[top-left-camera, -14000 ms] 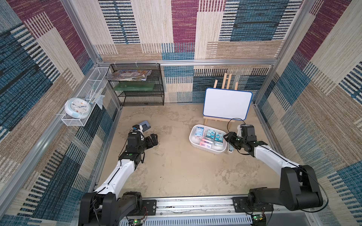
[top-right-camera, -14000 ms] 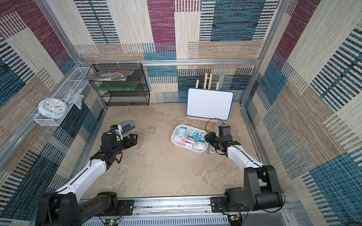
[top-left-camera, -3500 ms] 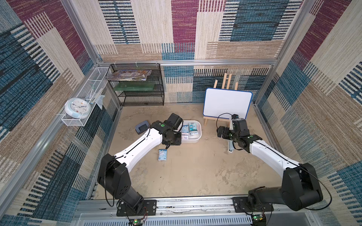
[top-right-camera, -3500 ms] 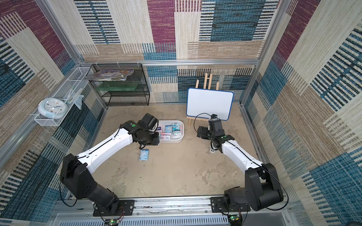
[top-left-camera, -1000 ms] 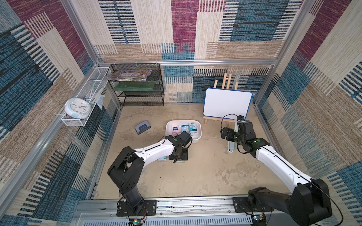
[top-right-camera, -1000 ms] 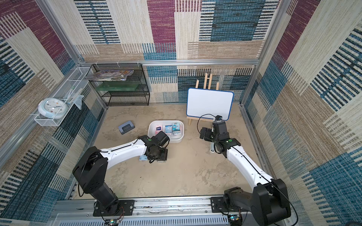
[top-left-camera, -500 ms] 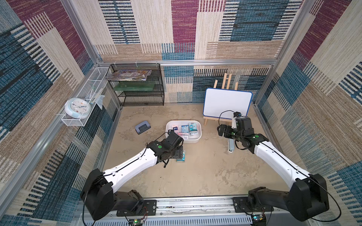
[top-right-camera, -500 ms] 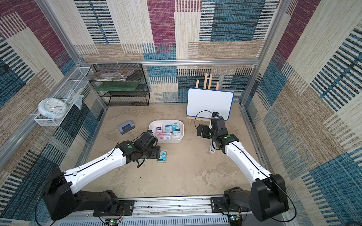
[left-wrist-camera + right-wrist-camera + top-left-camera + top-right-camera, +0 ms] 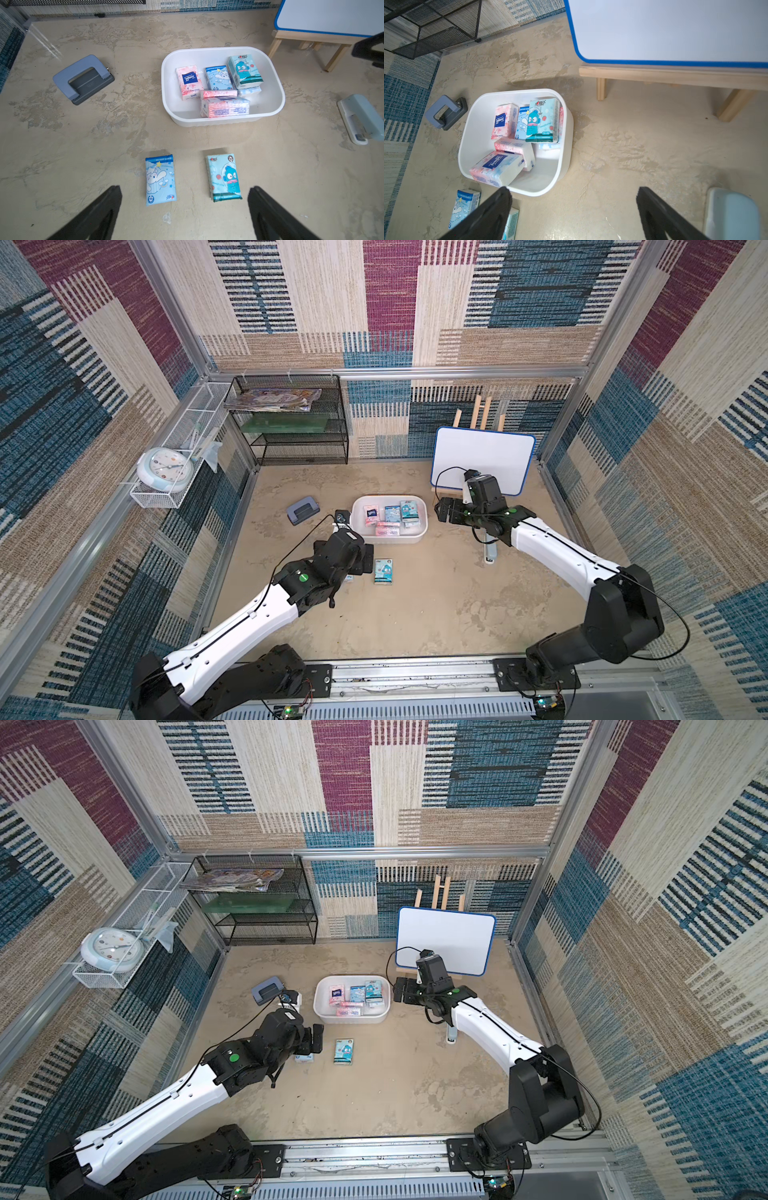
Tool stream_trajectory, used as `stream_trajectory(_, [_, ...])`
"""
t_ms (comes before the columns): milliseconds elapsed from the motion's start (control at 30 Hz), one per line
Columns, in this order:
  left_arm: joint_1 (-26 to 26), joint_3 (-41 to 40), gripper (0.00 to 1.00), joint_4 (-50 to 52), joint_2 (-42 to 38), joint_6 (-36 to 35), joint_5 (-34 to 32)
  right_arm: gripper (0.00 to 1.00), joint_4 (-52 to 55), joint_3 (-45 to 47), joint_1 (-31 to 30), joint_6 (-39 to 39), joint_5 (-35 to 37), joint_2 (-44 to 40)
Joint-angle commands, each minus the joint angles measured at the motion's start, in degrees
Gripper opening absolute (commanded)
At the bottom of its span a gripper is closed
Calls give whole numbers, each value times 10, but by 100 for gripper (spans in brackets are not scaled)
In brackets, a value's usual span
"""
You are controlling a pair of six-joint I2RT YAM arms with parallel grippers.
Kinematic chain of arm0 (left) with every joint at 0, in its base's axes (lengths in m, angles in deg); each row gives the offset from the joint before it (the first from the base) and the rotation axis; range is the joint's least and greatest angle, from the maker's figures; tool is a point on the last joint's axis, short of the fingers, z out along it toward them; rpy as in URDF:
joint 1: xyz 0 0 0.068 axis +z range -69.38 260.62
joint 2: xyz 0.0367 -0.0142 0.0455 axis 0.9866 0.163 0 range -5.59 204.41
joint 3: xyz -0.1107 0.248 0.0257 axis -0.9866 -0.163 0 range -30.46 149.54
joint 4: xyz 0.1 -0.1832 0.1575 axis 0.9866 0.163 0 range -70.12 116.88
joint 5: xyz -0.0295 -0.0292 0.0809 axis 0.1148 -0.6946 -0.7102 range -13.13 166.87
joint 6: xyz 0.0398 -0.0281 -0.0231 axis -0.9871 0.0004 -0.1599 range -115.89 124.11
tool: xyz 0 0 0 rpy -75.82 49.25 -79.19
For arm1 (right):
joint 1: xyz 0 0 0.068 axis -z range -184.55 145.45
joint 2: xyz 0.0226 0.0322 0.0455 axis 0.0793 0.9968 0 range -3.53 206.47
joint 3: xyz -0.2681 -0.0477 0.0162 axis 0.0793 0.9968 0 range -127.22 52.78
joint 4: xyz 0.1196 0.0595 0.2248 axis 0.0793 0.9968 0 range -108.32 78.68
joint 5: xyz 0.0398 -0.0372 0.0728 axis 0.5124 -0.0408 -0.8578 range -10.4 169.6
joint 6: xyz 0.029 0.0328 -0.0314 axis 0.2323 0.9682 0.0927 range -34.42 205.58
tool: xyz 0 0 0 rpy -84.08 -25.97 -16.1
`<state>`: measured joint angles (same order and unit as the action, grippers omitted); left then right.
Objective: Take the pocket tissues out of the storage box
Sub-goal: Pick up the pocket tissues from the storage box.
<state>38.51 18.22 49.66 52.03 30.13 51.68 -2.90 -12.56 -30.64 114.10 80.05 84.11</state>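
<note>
Past the grey-blue hole punch point(image 9: 83, 80) at left, the jaws of the left arm point(image 9: 266, 605) hang spread wide and empty by two pocket tissues point(image 9: 160, 179) lying flat on the counter point(image 9: 62, 166), on the robot's side of the storage box point(image 9: 218, 122). Six more packets point(image 9: 188, 82) sit inside it, some flat, two tipped up, one teal stacked on another; they look light, soft and slick, so a pinch across the narrow width of a topmost one seems safest. The jaws of the right arm point(image 9: 552, 547) gape empty beside the box, with a pale stapler point(image 9: 359, 118) and the whiteboard easel point(image 9: 482, 460) crowding that side.
</note>
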Motion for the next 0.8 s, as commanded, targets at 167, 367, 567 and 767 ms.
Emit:
stream_trajectory(167, [0, -50, 100, -48, -65, -66, -20, 96, 30, -99, -23, -2, 21, 106])
stream_trajectory(367, [0, -78, 100, -54, -102, -100, -14, 91, 46, -185, -39, -11, 24, 190])
stream_trajectory(567, [0, -99, 100, -56, -132, -120, -18, 86, 59, -260, -47, -14, 27, 263])
stream_trajectory(767, [0, -115, 100, -53, -150, -112, -25, 80, 70, -325, -55, -19, 20, 328])
